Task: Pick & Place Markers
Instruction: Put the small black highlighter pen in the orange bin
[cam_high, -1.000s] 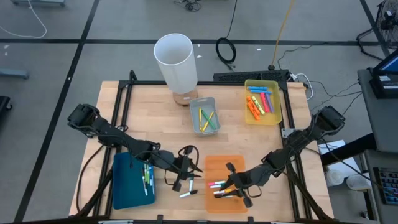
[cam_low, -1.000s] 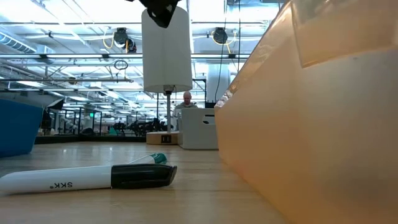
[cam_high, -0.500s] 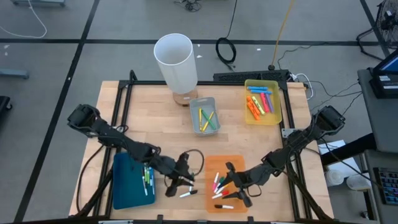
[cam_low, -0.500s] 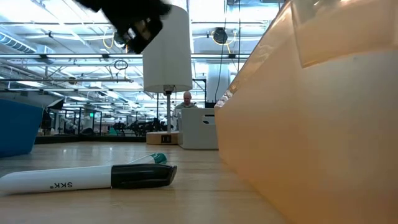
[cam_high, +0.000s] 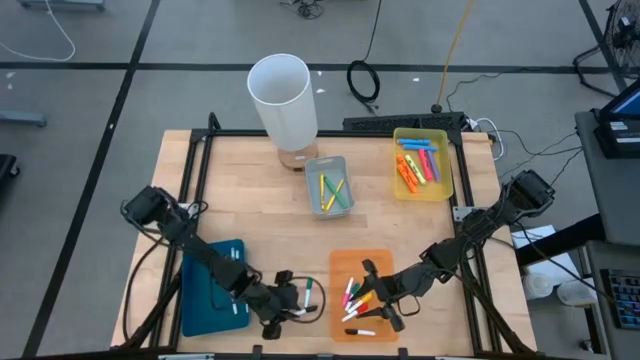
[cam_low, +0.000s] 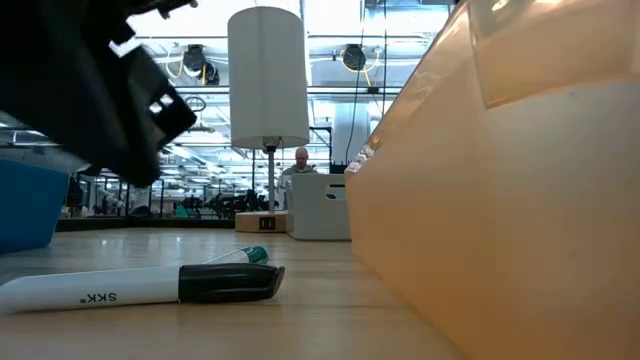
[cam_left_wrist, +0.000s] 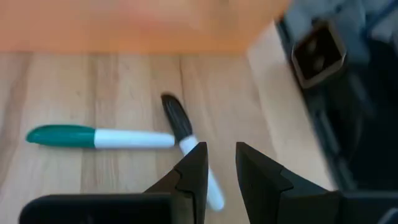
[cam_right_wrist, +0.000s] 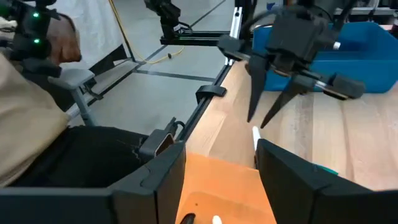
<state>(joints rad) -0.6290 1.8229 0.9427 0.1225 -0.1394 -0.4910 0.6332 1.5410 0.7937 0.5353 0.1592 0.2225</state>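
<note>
My wooden table (cam_high: 250, 190) carries a tall white cylinder (cam_high: 284, 98) at the far edge, a grey tray (cam_high: 329, 186) and a yellow tray (cam_high: 422, 163) beyond the middle, and nearer me a blue tray (cam_high: 200, 292) on my left and an orange tray (cam_high: 362, 296) on my right

My left gripper (cam_high: 283, 312) sits low at the near edge, between the blue tray and the orange tray. Its fingers (cam_left_wrist: 193, 175) stand narrow, a small gap between the tips, and they hold nothing. Just past those tips two markers lie on the bare wood: a green-capped marker (cam_left_wrist: 99, 137) lying crosswise, and a black-capped marker (cam_left_wrist: 189, 155) whose white body runs back beside my left finger; the green-capped one's white end meets the other where its cap joins its body. I cannot tell whether a fingertip touches the black-capped one. From table height that same black-capped marker (cam_low: 140, 286) lies flat in front of the orange tray's wall

My right gripper (cam_high: 378, 297) is over the orange tray, its fingers (cam_right_wrist: 163, 180) about half open and empty. Several markers (cam_high: 358, 300) lie scattered in the tray under and around it, pink, orange, green and a black-capped one toward the near rim

More markers rest in the blue, grey and yellow trays, well apart from both grippers
</note>
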